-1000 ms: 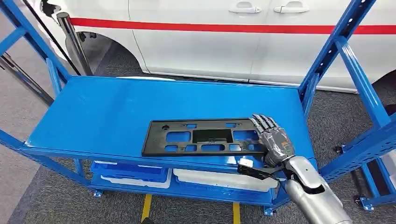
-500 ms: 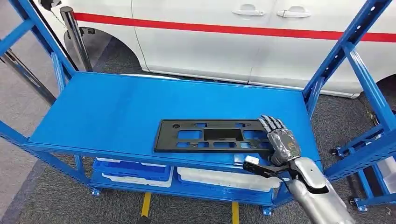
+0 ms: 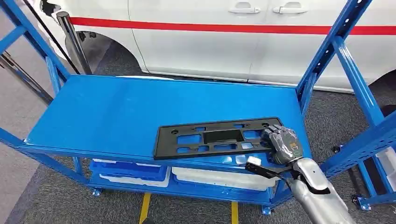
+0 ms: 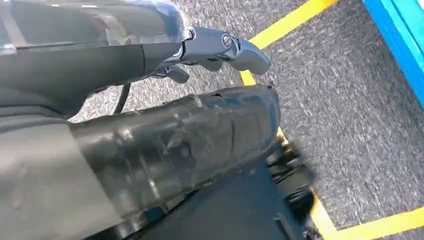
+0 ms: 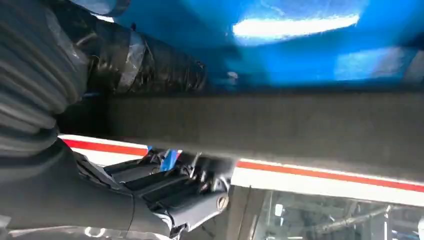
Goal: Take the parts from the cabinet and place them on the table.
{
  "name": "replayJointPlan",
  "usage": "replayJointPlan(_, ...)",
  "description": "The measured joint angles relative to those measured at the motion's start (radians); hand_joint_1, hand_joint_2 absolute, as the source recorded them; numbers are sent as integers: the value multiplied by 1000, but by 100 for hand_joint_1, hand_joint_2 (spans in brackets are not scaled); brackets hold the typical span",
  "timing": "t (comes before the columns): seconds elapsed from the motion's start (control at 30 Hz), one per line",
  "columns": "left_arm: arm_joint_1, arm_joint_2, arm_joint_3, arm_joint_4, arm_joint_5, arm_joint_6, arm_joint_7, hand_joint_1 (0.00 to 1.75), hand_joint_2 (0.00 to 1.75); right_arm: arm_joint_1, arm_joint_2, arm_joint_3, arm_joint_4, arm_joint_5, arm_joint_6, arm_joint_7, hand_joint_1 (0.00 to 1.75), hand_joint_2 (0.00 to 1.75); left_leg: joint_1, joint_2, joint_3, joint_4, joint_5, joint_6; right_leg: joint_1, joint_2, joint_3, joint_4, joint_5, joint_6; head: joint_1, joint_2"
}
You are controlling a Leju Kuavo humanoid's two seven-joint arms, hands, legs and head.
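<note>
Up close, from the head view, a flat black plastic part (image 3: 217, 137), long and rectangular with cut-out openings, is lying on the top shelf (image 3: 116, 112) of a blue metal rack, near its front edge and towards the right end; its right end is sitting slightly raised and the whole piece is lying a little askew to the shelf edge. The right hand (image 3: 281, 144), dark-fingered on a silver arm, is gripping that right end, fingers curling over the top of the part; in the right wrist view the part (image 5: 260, 125) is running as a dark band across the picture, with the hand (image 5: 125, 65) closing around it against the blue shelf. The left hand (image 4: 175, 145) is hanging over grey carpet (image 4: 360, 130) marked with yellow lines; its fingers are spread. Below the top shelf, blue and white trays (image 3: 130, 171) are sitting on the lower shelf; behind the rack a white vehicle (image 3: 233, 42) with a red stripe is standing.
</note>
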Motion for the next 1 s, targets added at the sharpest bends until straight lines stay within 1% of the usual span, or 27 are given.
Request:
replayJointPlan(0.03,2,0,0,0,2,0,0,0,0,2,0,-3,-2,0,0,-1,175,175,0,0,-3,10,10,1,1,0,1,0,0,0,0,0)
replayJointPlan(0.07,3,0,0,0,2,0,0,0,0,5,0,-6,-5,1,-4,-1,175,175,0,0,15,-27,40,3,2,0,3,0,0,0,0,0)
replayJointPlan(0.1,2,0,0,0,5,0,0,0,0,12,0,-9,-12,1,-10,-2,175,175,0,0,65,-123,94,6,2,1,6,0,0,1,0,0)
replayJointPlan(0.13,2,0,0,0,6,2,0,0,0,17,1,-12,-18,2,-14,-2,175,175,0,0,101,-195,126,9,2,1,8,1,-1,2,0,0)
replayJointPlan(0.17,2,0,0,0,6,2,0,0,0,27,2,-16,-31,2,-21,-4,175,175,0,-1,143,-288,142,15,3,0,8,2,-2,5,0,0)
replayJointPlan(0.2,0,0,0,0,7,2,-1,0,0,35,3,-18,-44,2,-25,-5,175,175,-6,-2,152,-300,137,16,9,1,4,6,-4,11,0,0)
replayJointPlan(0.27,3,0,0,0,9,3,-2,0,0,58,7,-29,-82,3,-40,-8,175,175,-6,-2,146,-297,140,22,8,2,3,3,1,21,1,0)
replayJointPlan(0.3,5,0,0,0,11,3,-2,0,0,79,10,-30,-114,3,-45,-9,175,175,-9,-2,146,-298,141,29,7,2,4,-2,4,28,1,0)
replayJointPlan(0.33,6,0,0,0,15,3,-4,0,0,99,10,-30,-148,3,-50,-10,175,175,-5,-2,148,-310,149,39,7,2,3,0,2,35,1,0)
replayJointPlan(0.37,7,0,0,0,18,1,-6,0,0,120,11,-31,-181,3,-56,-10,175,175,-2,-1,151,-315,154,46,2,2,-4,18,-12,37,1,0)
replayJointPlan(0.4,7,0,0,0,20,-2,-10,0,0,135,20,-30,-222,4,-64,-9,175,175,0,1,149,-317,155,51,3,2,-26,61,-46,41,2,0)
replayJointPlan(0.47,6,-1,0,0,21,-2,-12,0,0,162,34,-27,-280,8,-72,-1,175,175,-2,3,148,-316,154,53,1,2,-101,225,-127,49,2,0)
replayJointPlan(0.5,7,0,1,0,23,-2,-12,0,0,173,37,-28,-299,8,-72,3,175,175,-2,3,148,-315,153,54,1,2,-133,292,-147,51,2,0)
replayJointPlan(0.53,8,0,1,0,23,-2,-12,0,0,182,39,-28,-316,8,-72,6,175,175,-2,2,148,-314,152,55,0,2,-148,320,-143,53,2,0)
replayJointPlan(0.57,8,0,1,0,23,-2,-12,0,0,188,39,-28,-327,8,-72,6,175,175,-1,0,150,-312,150,53,-1,2,-137,289,-111,53,2,0)
replayJointPlan(0.6,9,-1,1,0,23,-2,-12,0,0,191,40,-28,-339,10,-72,6,175,175,-1,-1,151,-309,146,51,-4,2,-105,222,-68,52,2,0)
replayJointPlan(0.63,9,-2,1,0,23,-2,-12,0,0,193,40,-29,-349,11,-72,6,175,175,-1,-2,153,-304,141,48,-6,2,-59,124,-17,51,2,0)
replayJointPlan(0.67,9,-3,1,0,23,-2,-12,0,0,194,40,-29,-358,11,-72,6,175,175,-1,-3,152,-296,135,42,-7,1,-23,37,8,49,2,0)
replayJointPlan(0.7,9,-3,1,0,23,-3,-12,0,0,194,40,-29,-360,11,-72,6,175,175,-2,-3,146,-296,133,37,-6,0,-19,36,-15,44,2,0)
replayJointPlan(0.73,7,-3,1,0,23,-3,-12,0,0,196,42,-29,-372,6,-77,2,175,175,-8,-3,139,-285,131,31,3,4,-22,25,-6,35,0,0)
replayJointPlan(0.8,9,-3,1,0,27,0,-12,0,0,213,52,-30,-392,0,-99,-7,175,175,-7,-3,141,-293,132,23,4,4,-25,28,-9,26,1,0)
replayJointPlan(0.83,9,-3,1,0,28,2,-12,0,0,223,59,-29,-409,-1,-117,-12,175,175,-8,-3,142,-293,131,19,1,4,-24,25,-8,19,1,0)
replayJointPlan(0.87,9,-3,2,0,31,5,-12,0,0,237,71,-29,-439,-1,-138,-14,175,175,-4,-3,140,-284,117,10,-3,3,-19,18,-6,10,1,0)
replayJointPlan(0.9,9,-3,2,0,34,7,-13,0,0,249,84,-26,-467,0,-155,-14,175,175,-3,-2,129,-250,94,6,-2,3,-17,18,-7,3,1,0)
replayJointPlan(0.93,9,-3,2,0,39,9,-13,0,0,261,98,-19,-493,5,-175,-12,175,175,-3,-2,100,-189,58,3,-2,3,-17,18,-8,-3,1,0)
replayJointPlan(0.97,9,-3,3,0,41,14,-14,0,0,280,118,-9,-524,21,-206,-7,175,175,-3,-2,59,-103,17,0,1,3,-16,18,-9,-6,1,0)
replayJointPlan(1.0,10,-4,5,0,44,16,-16,0,0,297,131,-2,-546,32,-231,-1,175,175,-2,-2,27,-41,-5,-1,3,2,-16,18,-10,-8,1,0)
